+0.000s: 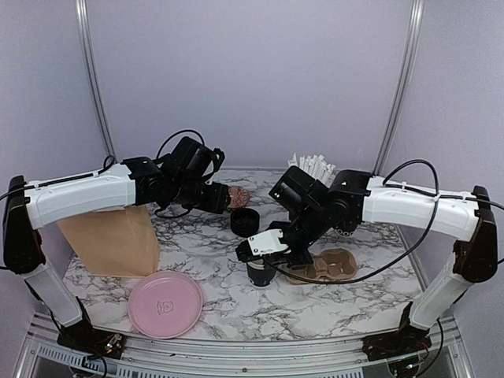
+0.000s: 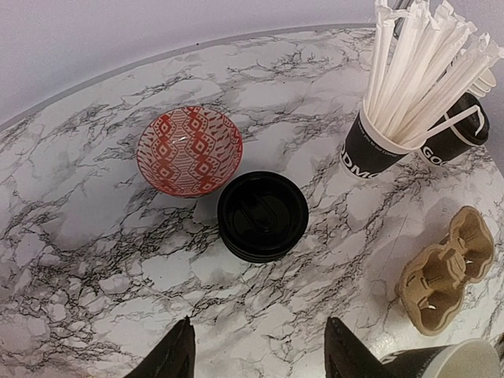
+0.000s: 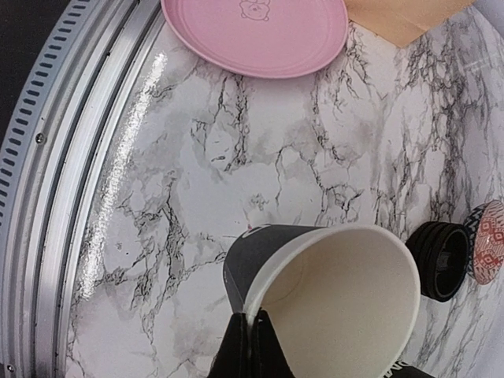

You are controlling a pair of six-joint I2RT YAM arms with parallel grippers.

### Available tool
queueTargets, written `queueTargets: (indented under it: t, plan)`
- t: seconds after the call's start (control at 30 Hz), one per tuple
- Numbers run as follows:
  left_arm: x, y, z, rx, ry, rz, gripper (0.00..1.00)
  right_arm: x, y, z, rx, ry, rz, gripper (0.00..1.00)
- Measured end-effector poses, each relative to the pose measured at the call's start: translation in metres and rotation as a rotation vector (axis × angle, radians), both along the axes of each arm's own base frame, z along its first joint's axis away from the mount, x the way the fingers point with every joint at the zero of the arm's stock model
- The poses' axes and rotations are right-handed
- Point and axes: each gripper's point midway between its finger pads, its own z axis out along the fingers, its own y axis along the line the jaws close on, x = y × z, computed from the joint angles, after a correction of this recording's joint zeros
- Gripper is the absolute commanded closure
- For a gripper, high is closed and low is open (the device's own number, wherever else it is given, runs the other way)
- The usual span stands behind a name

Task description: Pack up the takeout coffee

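An open cup (image 3: 339, 299) fills the bottom of the right wrist view, black outside and cream inside. The right tool (image 3: 253, 346) is clamped on its rim, one finger inside the wall and one outside. From above, this cup (image 1: 261, 272) stands low in the middle of the frame, just left of the carrier (image 1: 331, 266) (whether its base touches the table (image 1: 213, 260) cannot be told).

The left tool (image 2: 260, 358) hangs at the bottom edge of its own view with its fingers apart and nothing between them. A stack of black lids (image 2: 262, 215) lies at the centre of the frame above them. A red patterned bowl (image 2: 190, 151) sits just beside the lids, up and to the left. At upper right a straw cup (image 2: 370, 150) holds white straws, and a far cup (image 2: 461, 134) stands close behind it.

A pink plate (image 1: 165, 304) lies at lower left, near a brown bag (image 1: 110, 240).
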Motion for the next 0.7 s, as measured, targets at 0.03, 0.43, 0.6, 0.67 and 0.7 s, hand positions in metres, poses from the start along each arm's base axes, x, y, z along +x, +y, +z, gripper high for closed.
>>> queueTargets:
  t: [0.03, 0.43, 0.6, 0.67, 0.7]
  plan:
    - [0.000, 0.000, 0.000, 0.001, 0.000, 0.001, 0.44, 0.003, 0.002, -0.004, 0.002, -0.011, -0.006, 1.00]
    - [0.004, -0.002, 0.000, 0.033, -0.019, -0.034, 0.44, 0.014, 0.007, -0.032, 0.005, -0.048, -0.031, 1.00]
    - [0.019, -0.017, 0.000, 0.046, -0.025, -0.076, 0.45, 0.014, 0.008, -0.038, -0.007, -0.035, -0.027, 0.95]
    - [0.027, -0.022, -0.001, 0.053, -0.026, -0.085, 0.46, 0.013, 0.007, -0.038, -0.010, -0.033, -0.024, 0.86]
    - [0.032, -0.025, -0.001, 0.055, -0.025, -0.085, 0.47, 0.012, 0.007, -0.038, -0.010, -0.031, -0.021, 0.80]
